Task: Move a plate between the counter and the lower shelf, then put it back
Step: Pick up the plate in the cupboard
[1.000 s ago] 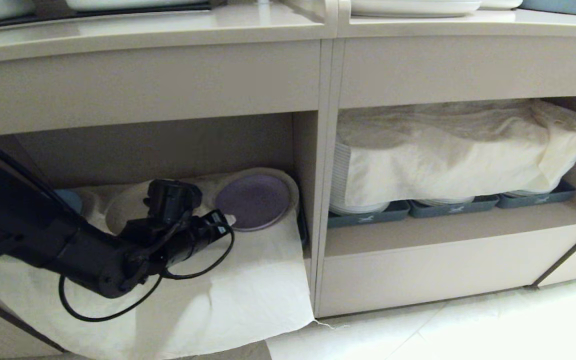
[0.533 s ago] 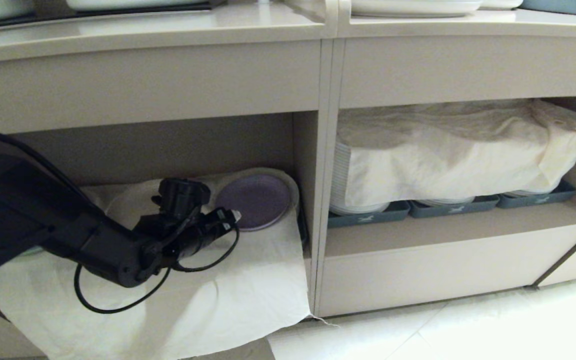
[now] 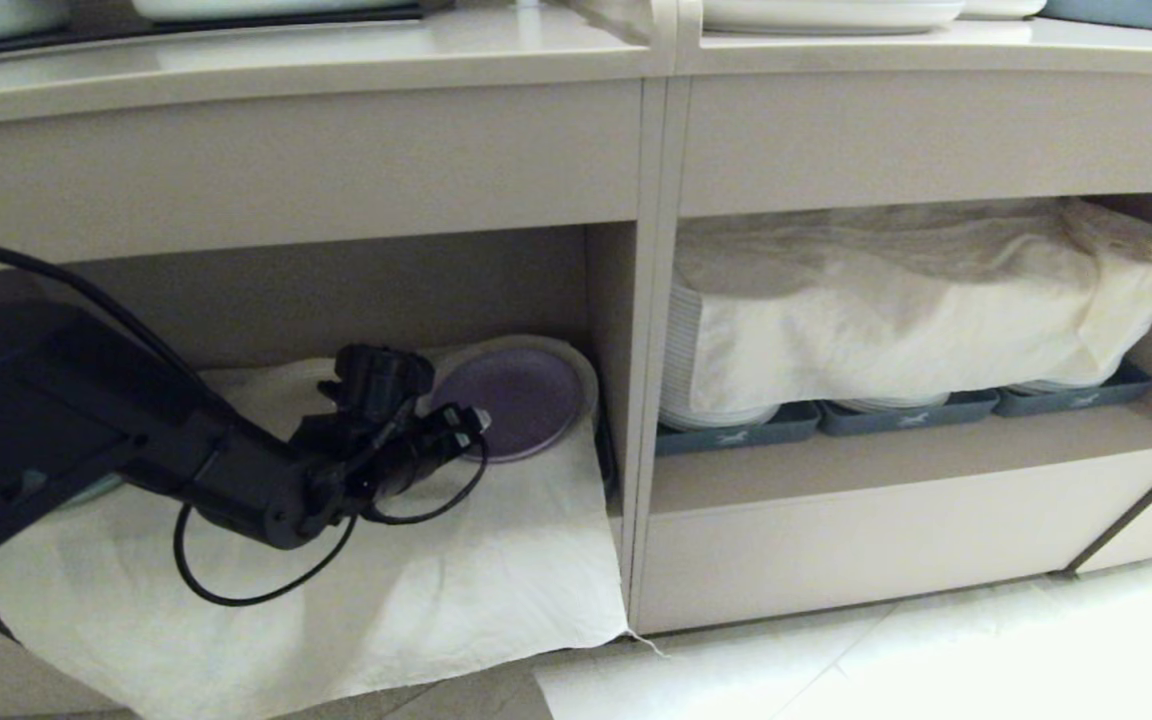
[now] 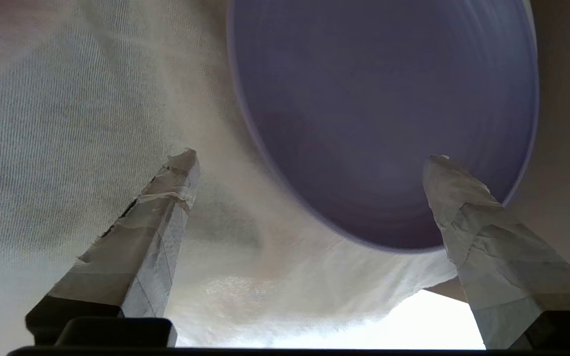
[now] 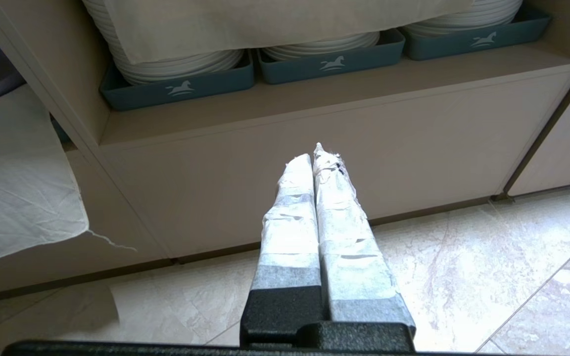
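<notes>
The lavender plate [image 3: 521, 400] lies flat on the cream cloth [image 3: 436, 580] at the right end of the lower shelf [image 3: 608, 300], close to the divider. My left gripper [image 3: 471, 418] reaches into that shelf from the left and is open. In the left wrist view the plate [image 4: 384, 123] fills the space ahead of the left gripper [image 4: 312, 158]; one taped finger [image 4: 455, 198] overlaps its near rim, the other is over the cloth [image 4: 92, 99]. The counter [image 3: 336, 60] runs above. My right gripper [image 5: 314, 153] hangs shut over the floor, holding nothing.
Right of the divider [image 3: 651, 400], the neighbouring cubby holds stacked white plates in grey-blue trays [image 3: 736, 435] under another cloth [image 3: 916, 300]. White dishes [image 3: 826, 12] stand on the counter. Pale floor tiles [image 3: 936, 660] lie in front of the cabinet.
My left arm has pushed further into the lower shelf, to the right, bringing the gripper's tips to the plate's near edge. The plate has not moved.
</notes>
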You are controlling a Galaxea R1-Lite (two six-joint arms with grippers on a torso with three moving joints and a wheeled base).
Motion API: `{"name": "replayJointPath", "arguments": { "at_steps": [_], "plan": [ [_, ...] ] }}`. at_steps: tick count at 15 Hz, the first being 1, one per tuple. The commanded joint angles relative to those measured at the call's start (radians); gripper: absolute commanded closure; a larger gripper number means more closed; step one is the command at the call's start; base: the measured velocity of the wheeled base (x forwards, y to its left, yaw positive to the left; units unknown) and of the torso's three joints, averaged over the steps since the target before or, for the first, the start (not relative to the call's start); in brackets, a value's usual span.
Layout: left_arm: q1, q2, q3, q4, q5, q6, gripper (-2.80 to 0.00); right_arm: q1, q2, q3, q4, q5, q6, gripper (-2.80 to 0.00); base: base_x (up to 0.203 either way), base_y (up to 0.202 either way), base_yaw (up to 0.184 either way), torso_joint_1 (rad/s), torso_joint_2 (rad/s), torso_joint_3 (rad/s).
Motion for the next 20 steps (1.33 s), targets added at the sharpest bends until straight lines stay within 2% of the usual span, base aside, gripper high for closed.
{"name": "replayJointPath", "arguments": {
  "at_steps": [1, 4, 20],
  "plan": [
    [0.001, 0.004, -0.026, 0.014, 0.001, -0.021, -2.80, 0.000, 0.000, 0.000, 0.000, 0.000, 0.001, 0.00, 0.000, 0.000, 0.000, 0.000, 0.00, 0.000],
    [0.007, 0.024, -0.034, 0.030, 0.002, -0.037, -2.80, 0.001, 0.000, 0.000, 0.000, 0.000, 0.001, 0.00, 0.000, 0.000, 0.000, 0.000, 0.00, 0.000],
    [0.017, 0.078, -0.089, 0.029, 0.005, -0.038, -2.80, 0.000, 0.000, 0.000, 0.000, 0.000, 0.001, 0.00, 0.000, 0.000, 0.000, 0.000, 0.00, 0.000]
  ]
}}
